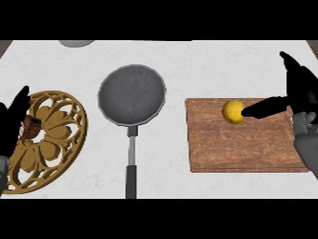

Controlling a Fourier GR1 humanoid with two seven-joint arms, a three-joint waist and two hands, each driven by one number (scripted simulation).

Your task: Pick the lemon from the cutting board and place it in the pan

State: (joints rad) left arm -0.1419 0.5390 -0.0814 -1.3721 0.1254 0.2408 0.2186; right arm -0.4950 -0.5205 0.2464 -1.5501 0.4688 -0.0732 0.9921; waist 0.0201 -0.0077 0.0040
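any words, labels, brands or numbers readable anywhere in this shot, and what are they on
None: no text, label, brand or number shows anywhere.
The pan, the cutting board and the lemon are plain.
The gold trivet bears only a cut-out flower pattern, no lettering.

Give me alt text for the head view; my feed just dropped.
The right hand reaches toward the right side of the lemon, which lies near the far edge of the wooden cutting board. The grey pan sits empty left of the board, handle toward the robot. The left hand rests open at the view's left edge, by a golden trivet.
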